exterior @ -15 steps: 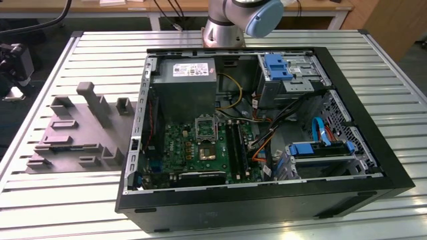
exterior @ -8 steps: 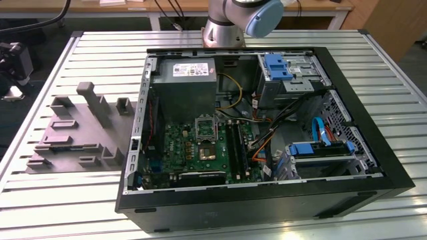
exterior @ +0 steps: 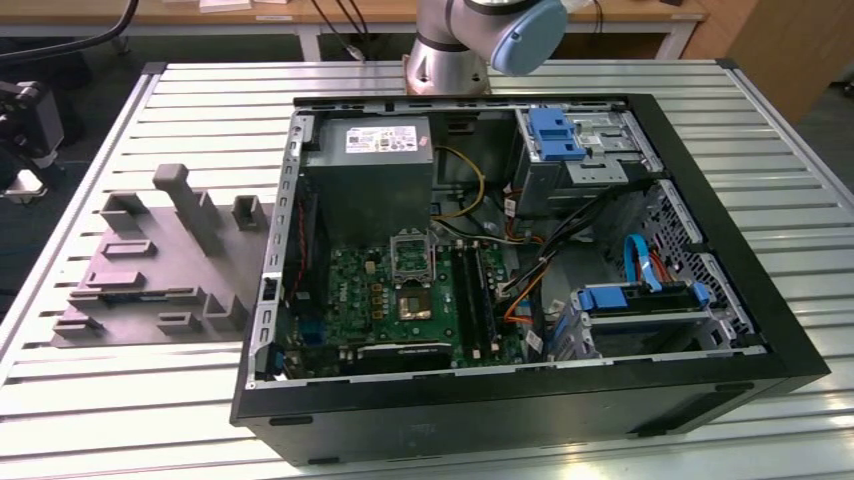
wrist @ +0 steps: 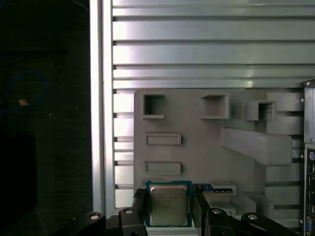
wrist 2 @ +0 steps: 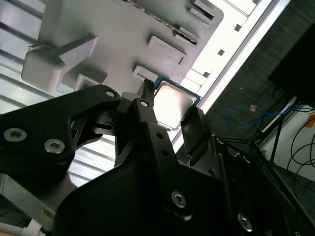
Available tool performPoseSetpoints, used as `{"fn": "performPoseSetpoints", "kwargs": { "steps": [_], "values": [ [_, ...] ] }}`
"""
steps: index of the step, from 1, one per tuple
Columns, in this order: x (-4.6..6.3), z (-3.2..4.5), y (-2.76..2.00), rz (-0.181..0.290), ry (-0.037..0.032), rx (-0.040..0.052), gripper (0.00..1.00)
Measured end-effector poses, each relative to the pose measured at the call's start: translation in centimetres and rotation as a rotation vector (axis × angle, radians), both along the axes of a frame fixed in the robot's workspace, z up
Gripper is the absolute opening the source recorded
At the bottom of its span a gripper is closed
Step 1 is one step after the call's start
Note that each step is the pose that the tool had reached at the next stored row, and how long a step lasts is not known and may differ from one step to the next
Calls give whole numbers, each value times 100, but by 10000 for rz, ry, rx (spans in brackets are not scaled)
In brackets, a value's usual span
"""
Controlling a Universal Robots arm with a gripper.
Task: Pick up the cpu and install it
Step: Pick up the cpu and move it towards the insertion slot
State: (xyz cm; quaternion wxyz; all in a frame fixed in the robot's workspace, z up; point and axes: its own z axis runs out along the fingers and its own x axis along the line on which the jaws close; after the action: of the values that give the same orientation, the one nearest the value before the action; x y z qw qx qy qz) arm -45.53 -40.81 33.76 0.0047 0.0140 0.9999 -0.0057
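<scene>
The cpu (wrist: 168, 204), a small square chip with a pale metal top and a blue-green rim, sits between the two black fingers of my gripper (wrist: 170, 209). In both wrist views a finger presses against each side of it. The second wrist view shows the cpu (wrist 2: 172, 102) held in the gripper (wrist 2: 170, 112) well above the grey moulded fixture (wrist 2: 123, 44). In the exterior view the open computer case holds the green motherboard (exterior: 400, 300) with its metal-framed socket (exterior: 415, 303).
The grey fixture (exterior: 147, 260) lies on the slatted metal table (exterior: 534, 75), at the exterior view's left of the black case (exterior: 534, 400). Inside the case are a power supply (exterior: 367, 170), blue-tabbed drive cages (exterior: 587, 140) and loose cables (exterior: 534, 260). The table edge (wrist: 101, 98) drops to dark floor.
</scene>
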Motion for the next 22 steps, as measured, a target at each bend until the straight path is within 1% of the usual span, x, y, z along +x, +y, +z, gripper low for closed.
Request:
{"fn": "performPoseSetpoints", "kwargs": {
  "steps": [11, 22],
  "values": [
    [0, 58, 1, 0, 1, -29, 47],
    [0, 163, 1, 0, 0, -51, 47]
  ]
}}
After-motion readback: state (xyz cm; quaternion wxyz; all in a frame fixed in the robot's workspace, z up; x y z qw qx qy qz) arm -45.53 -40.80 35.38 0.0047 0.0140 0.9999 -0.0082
